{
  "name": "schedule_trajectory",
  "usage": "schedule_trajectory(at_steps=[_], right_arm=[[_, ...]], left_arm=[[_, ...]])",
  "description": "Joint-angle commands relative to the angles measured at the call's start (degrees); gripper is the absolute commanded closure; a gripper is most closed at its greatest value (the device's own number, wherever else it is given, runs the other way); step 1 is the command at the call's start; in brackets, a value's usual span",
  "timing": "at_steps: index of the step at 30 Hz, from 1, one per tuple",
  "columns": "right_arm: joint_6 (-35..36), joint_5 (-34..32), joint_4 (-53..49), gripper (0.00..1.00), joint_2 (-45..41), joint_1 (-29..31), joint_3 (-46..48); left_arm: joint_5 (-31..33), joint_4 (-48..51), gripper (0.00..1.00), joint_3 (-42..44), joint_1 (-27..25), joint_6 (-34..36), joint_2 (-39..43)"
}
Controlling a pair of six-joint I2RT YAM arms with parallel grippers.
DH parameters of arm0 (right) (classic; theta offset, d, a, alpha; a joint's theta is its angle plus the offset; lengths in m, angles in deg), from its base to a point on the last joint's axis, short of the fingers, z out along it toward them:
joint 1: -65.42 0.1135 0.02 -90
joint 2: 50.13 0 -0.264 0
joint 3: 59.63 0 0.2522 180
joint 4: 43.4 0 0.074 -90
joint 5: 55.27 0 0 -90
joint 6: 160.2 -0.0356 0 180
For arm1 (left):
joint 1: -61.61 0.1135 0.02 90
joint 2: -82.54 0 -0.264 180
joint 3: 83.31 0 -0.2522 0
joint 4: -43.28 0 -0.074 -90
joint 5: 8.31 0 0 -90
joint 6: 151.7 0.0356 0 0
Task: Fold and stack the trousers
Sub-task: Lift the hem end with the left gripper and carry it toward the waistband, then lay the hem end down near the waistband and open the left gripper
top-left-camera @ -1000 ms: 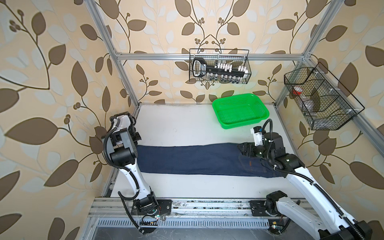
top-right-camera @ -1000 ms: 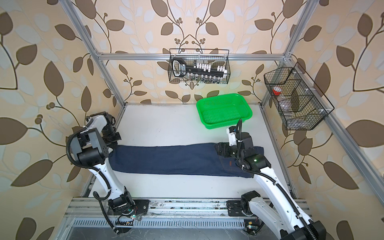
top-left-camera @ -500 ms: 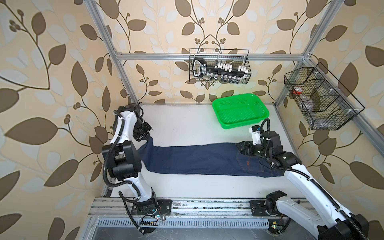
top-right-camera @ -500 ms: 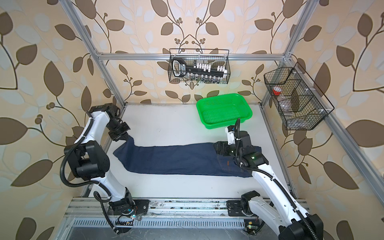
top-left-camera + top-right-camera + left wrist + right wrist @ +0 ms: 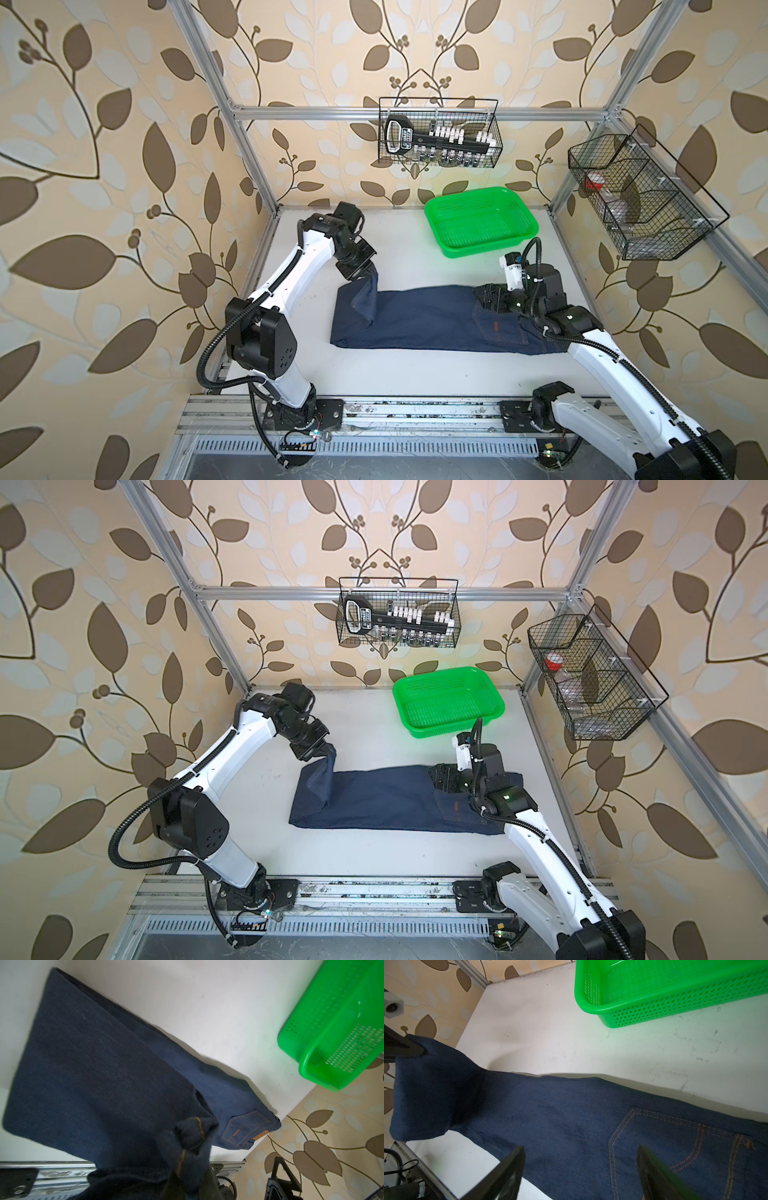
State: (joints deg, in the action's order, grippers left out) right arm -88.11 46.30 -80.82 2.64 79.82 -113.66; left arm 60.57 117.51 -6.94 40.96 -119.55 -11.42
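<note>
Status: my left gripper [image 5: 359,272] is clamped shut on the leg hem [image 5: 193,1147] of the trousers [image 5: 436,320] and holds it up off the desk [image 5: 415,374], toward the back-left corner. The rest of the pair lies flat across the middle of the desk, with the waistband end toward the right edge. My right gripper [image 5: 486,299] sits over the seat by the back pocket [image 5: 675,1136] with its jaws spread wide and nothing between them. The right wrist view shows the fingers [image 5: 508,1176] over the denim; can't tell if they press on it.

Step, as I read it: first fold, hem over to the waistband.

Risks:
- The pinch is on a bunched bit of hem at the back side, and the front corner of the leg sags. Carried over like that, the fold probably lands skewed
- The layers at the hem may not all be in the pinch, so one could peel out mid-swing
- The right side may not be pinning, so the stiff denim could drag toward the right edge instead of creasing
- The drop zone is where my right gripper sits, so cloth or wrist can hit it unless it clears in time
- The green basket [image 5: 482,251] at the back-right is near the seat, apart from the cloth; a high swing could clip its rim
</note>
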Motion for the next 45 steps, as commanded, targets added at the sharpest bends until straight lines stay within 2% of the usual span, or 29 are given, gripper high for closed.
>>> schedule_trajectory(at_steps=[1,5,12,16,25,28,34,39,45], right_arm=[[1.83,-0.72,1.29,0.15,-1.1,-0.93,1.42],[1.62,-0.59,1.78,0.15,-2.22,-1.72,2.73],[0.17,-0.58,2.3,0.15,-4.52,-1.78,5.55],[0.25,-0.67,1.95,0.15,-4.95,-1.82,6.06],[1.36,-0.02,1.86,0.15,-3.91,-2.55,6.58],[1.46,0.2,1.98,0.15,-3.68,-2.78,6.71],[1.74,0.2,1.65,0.15,-3.75,-3.29,6.37],[2.2,0.38,0.75,0.15,-4.32,-4.17,5.99],[2.7,0.96,-1.08,0.15,-5.05,-5.05,4.81]], left_arm=[[-2.52,-5.99,1.0,-1.0,-4.67,-8.35,-1.43],[-1.64,-7.63,1.0,-4.35,-10.61,-11.12,-6.21],[0.15,-12.19,1.0,-9.96,-16.13,-14.6,-14.89],[-0.49,-14.58,1.0,-10.9,-17.82,-15.73,-18.8],[-1.87,-13.14,1.0,-12.7,-19.94,-11.89,-24.52],[-2.61,-13.22,0.82,-13.59,-20.28,-10.75,-25.99],[-2.37,-13.2,0.57,-17.51,-20.55,-7.41,-27.09],[-2.89,-11.88,0.46,-18.97,-20.58,-1.71,-25.65],[-1.23,-4.19,0.45,-20.53,-20.62,8.26,-24.43]])
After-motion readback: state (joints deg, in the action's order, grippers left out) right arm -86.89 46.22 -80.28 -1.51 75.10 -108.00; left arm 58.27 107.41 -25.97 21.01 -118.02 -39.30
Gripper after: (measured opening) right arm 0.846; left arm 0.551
